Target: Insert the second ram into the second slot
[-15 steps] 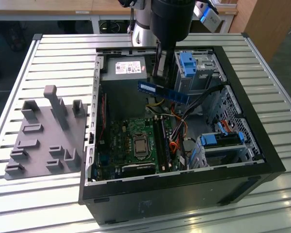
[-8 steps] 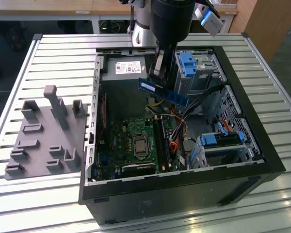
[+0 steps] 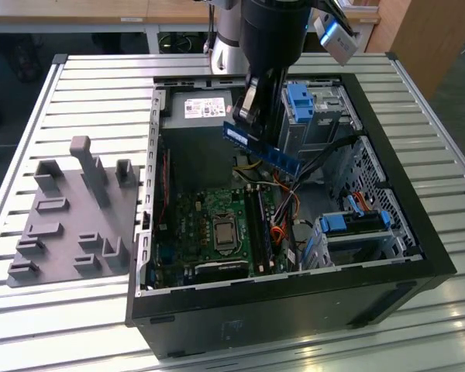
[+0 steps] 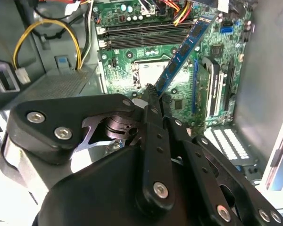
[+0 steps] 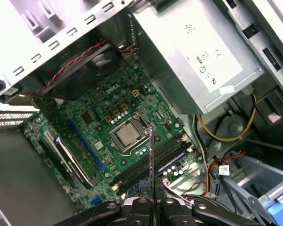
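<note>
The second ram (image 3: 261,148), a dark blue stick, hangs tilted in the air above the open computer case, and my gripper (image 3: 246,108) is shut on it near its middle. In the second wrist view the ram (image 4: 183,52) slants out from my gripper (image 4: 151,93) over the green motherboard. It appears edge-on as a thin line (image 5: 151,155) in the first wrist view, rising from my gripper (image 5: 151,201). The long dark memory slots (image 3: 257,221) (image 4: 137,29) (image 5: 172,149) lie below beside the processor socket (image 3: 223,231). I cannot tell which one is the second slot.
The black case (image 3: 294,310) stands open on a slatted metal table. Inside it are a grey power supply (image 3: 201,108), bright blue drive-bay clips (image 3: 298,101) and loose cables (image 3: 283,205). A grey holder fixture (image 3: 70,209) sits at the exterior view's left.
</note>
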Robot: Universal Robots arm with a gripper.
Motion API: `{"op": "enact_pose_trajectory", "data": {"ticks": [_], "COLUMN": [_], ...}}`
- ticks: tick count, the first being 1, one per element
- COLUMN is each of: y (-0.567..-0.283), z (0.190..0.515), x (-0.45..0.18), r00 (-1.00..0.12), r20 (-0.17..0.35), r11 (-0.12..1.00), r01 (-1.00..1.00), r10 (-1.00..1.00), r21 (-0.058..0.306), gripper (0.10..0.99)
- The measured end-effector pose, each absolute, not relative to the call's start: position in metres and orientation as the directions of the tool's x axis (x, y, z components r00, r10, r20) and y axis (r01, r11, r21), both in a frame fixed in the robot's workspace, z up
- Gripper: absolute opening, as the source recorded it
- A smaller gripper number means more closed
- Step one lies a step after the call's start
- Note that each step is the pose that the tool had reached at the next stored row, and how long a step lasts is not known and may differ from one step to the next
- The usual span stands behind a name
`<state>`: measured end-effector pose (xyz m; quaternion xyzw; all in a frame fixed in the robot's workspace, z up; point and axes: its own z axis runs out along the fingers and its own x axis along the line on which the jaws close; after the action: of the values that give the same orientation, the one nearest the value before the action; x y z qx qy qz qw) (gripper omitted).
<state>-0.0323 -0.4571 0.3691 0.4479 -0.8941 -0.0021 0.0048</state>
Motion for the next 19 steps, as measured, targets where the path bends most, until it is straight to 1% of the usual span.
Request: {"op": "enact_pose_trajectory", "data": {"ticks": [19], "y": [-0.4569], "z": [0.3684], "x": [-0.0322], "r00": [-0.793], "r20": [0.007], "r11": [0.793], "r01": [-0.609], "r10": [-0.609], "r21": [0.008], "gripper": [0.137]}}
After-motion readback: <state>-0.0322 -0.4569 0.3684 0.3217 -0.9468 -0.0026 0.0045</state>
